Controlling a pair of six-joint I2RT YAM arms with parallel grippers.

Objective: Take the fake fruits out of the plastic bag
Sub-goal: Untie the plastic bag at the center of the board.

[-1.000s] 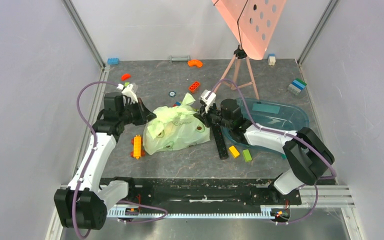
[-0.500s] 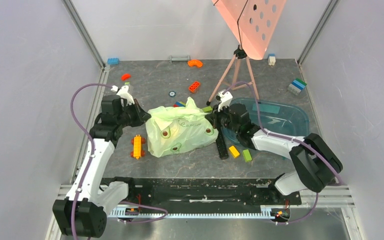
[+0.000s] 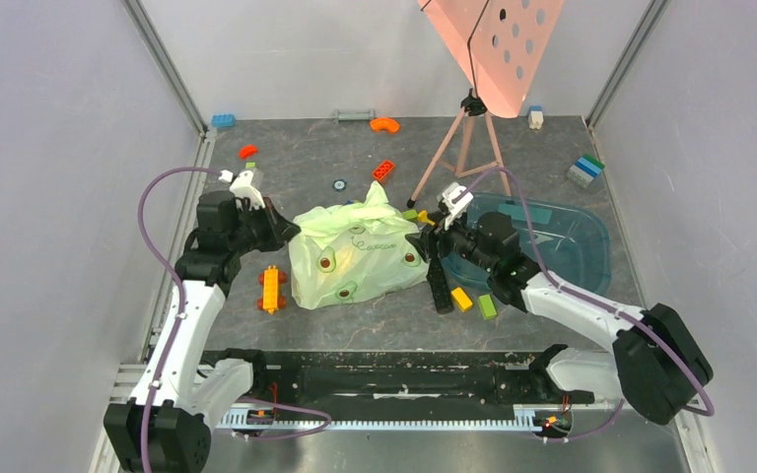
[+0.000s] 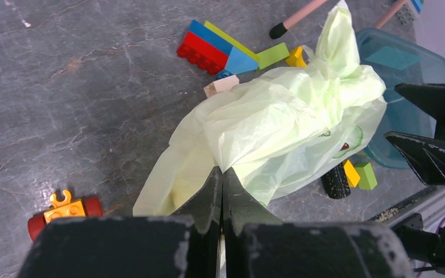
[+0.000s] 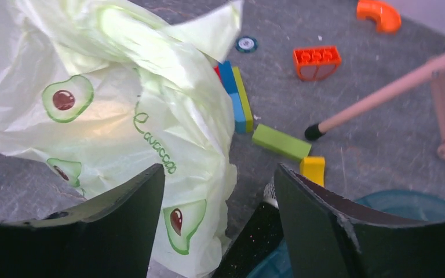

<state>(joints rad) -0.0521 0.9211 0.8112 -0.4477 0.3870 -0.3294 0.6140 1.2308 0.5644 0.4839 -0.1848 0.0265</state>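
Plastic bag point(image 3: 355, 258): crumpled on the grey table point(image 3: 306, 158), set between the two grippers; avocado print is seen on it.
Left gripper point(image 4: 223, 174): closed; a fold at the bag's left edge is pinched at the fingertips.
Right gripper point(image 5: 219, 174): jaws spread wide, nothing held; the bag's right edge is seen just ahead; contact cannot be told.
Teal tray point(image 3: 582, 232): right of the bag, under the right arm.
Loose bricks point(image 4: 208, 49): scattered just behind the bag.

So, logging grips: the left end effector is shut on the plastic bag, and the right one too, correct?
Half right. The left end effector is shut on the plastic bag, but the right end effector is open, jaws spread wide and not gripping the bag, as the right wrist view shows.
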